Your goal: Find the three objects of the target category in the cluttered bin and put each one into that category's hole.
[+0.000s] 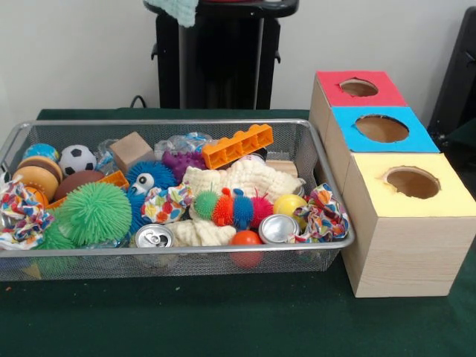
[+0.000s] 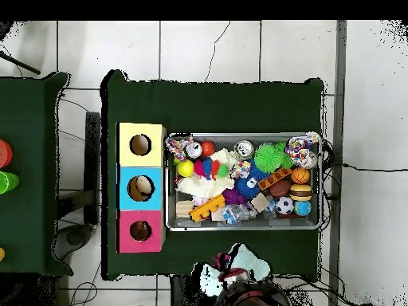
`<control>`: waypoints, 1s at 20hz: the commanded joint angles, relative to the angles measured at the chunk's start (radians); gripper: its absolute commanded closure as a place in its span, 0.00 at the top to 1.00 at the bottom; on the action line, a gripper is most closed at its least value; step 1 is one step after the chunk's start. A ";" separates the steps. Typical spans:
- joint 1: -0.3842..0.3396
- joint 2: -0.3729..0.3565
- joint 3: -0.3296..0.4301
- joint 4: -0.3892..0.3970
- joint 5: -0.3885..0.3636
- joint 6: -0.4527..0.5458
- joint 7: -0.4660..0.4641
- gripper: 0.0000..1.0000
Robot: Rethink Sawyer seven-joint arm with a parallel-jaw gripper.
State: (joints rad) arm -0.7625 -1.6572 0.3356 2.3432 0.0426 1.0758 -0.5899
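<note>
**A:** What sits at the left of the front view?

**B:** A wire mesh bin [image 1: 327,195] on the green table [image 1: 223,320], crammed full. At its left end lie a fuzzy green ball [image 1: 94,213], a soccer ball [image 1: 76,158] and a wooden cube [image 1: 131,149].

**A:** And toward the middle?

**B:** An orange toothed block [image 1: 238,146] at the back, a rainbow caterpillar toy [image 1: 232,207] on a cream cloth [image 1: 245,178], and two drink cans [image 1: 154,236] against the front wall, with an orange ball between them.

**A:** To the right?

**B:** A row of three wooden boxes just beside the bin, each with a round hole: red box [image 1: 359,88] farthest, blue box [image 1: 381,129] in the middle, yellow box [image 1: 413,183] nearest.

**A:** The gripper?

**B:** Neither view shows it clearly. Overhead, it appears at the bottom edge, but I cannot tell whether the fingers are spread or pressed together.
</note>
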 commanded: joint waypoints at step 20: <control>0.110 0.243 0.005 -0.070 -0.180 0.098 0.496 0.00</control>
State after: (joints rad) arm -0.6643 -1.5350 0.3452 2.2647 -0.0953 1.2826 -0.4899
